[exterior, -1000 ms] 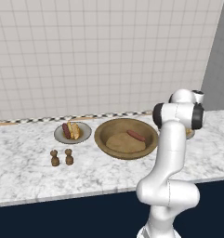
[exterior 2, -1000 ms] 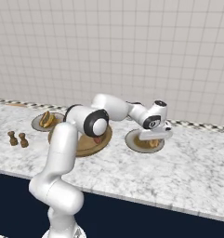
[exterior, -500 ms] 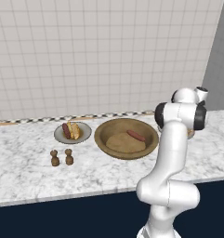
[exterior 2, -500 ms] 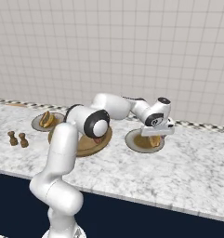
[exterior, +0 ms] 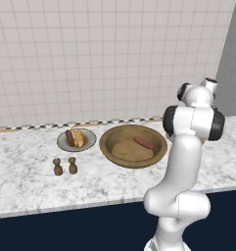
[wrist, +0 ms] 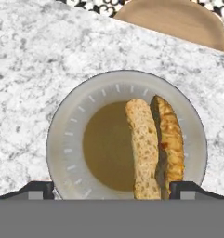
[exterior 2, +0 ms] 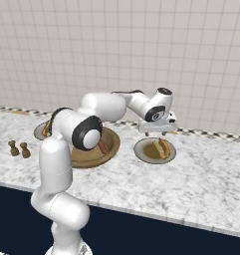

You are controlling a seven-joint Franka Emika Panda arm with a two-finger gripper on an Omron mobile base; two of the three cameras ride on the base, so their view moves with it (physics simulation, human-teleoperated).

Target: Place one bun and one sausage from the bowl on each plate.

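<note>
My gripper (exterior 2: 157, 132) hangs open just above the right plate (exterior 2: 141, 149), with nothing between its fingers. A split bun (exterior 2: 163, 147) lies on that plate. In the hand view the same bun (wrist: 153, 146) rests on the right half of the plate (wrist: 67, 139), and my gripper (wrist: 112, 189) straddles it from above. The wooden bowl (exterior: 106, 142) holds one sausage (exterior: 143, 142). The left plate (exterior: 89, 143) carries a sausage (exterior: 69, 138) and a bun (exterior: 79, 138). My arm covers part of the bowl (exterior 2: 114, 139) in the right base view.
Two small brown shakers (exterior: 57, 166) (exterior: 72, 165) stand in front of the left plate. A tiled wall runs close behind the counter. The marble counter's front edge (exterior: 90, 203) lies near the base.
The jaws have opened wide and the hand has lifted a little off the right plate. The bun stays lying on the plate.
</note>
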